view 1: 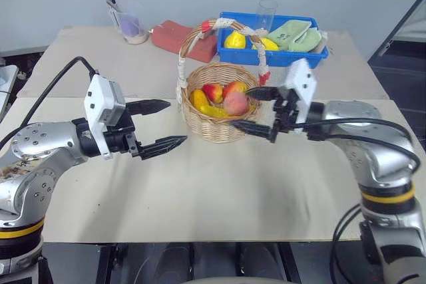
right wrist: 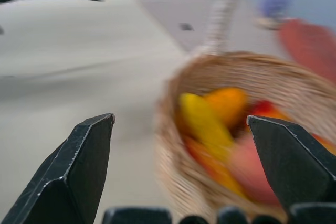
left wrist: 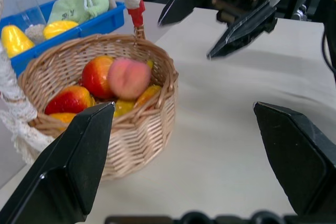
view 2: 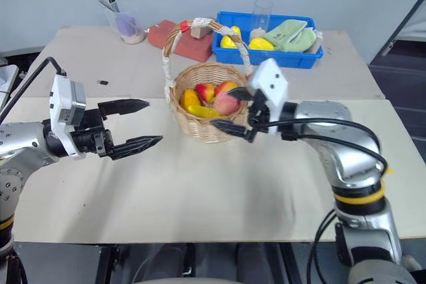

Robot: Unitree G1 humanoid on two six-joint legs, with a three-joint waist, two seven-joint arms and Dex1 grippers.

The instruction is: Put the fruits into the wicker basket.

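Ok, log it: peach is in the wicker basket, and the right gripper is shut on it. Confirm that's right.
Not quite. The peach does lie in the wicker basket, but the right gripper is open and holds nothing; the left eye view shows its fingers spread apart by the basket's rim.

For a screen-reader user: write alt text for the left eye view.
A wicker basket holding a peach, a banana and other fruit sits on a table between the open left gripper and open right gripper.
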